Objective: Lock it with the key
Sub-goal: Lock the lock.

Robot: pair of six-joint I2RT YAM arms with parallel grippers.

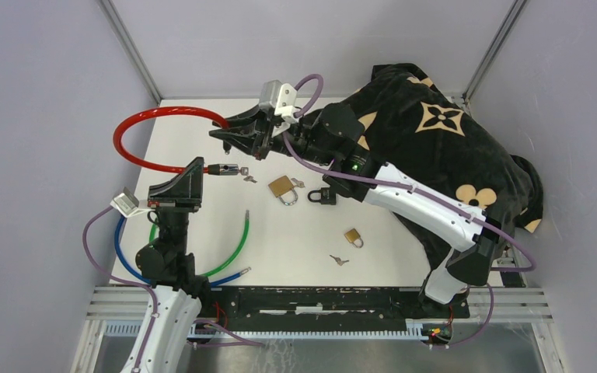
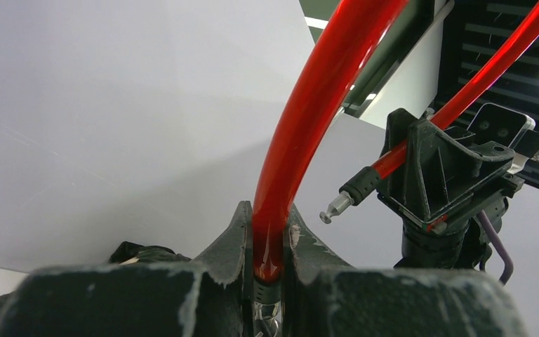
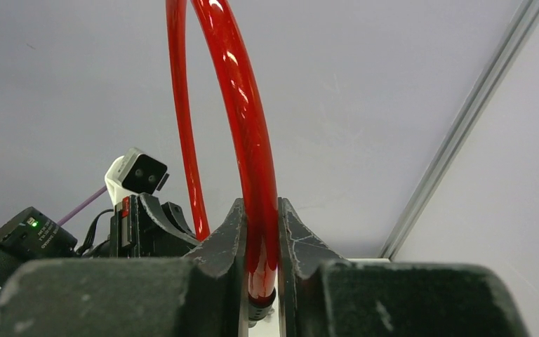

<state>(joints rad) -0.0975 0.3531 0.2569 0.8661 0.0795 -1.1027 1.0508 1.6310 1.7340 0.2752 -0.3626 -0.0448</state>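
While the left end effector (image 2: 267, 235) and right end effector (image 3: 258, 228) pinch its ends, the glossy red cable (image 2: 302, 119) bows wide

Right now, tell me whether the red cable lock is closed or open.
Open. The red cable lock has its pin end bare in the right gripper, apart from the end in the left gripper.

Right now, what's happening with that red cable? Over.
Left jaws shut on red cable, right jaws too, one per end. Plug end free, ends not yet joined. Loose padlocks nearby, nothing blocking.
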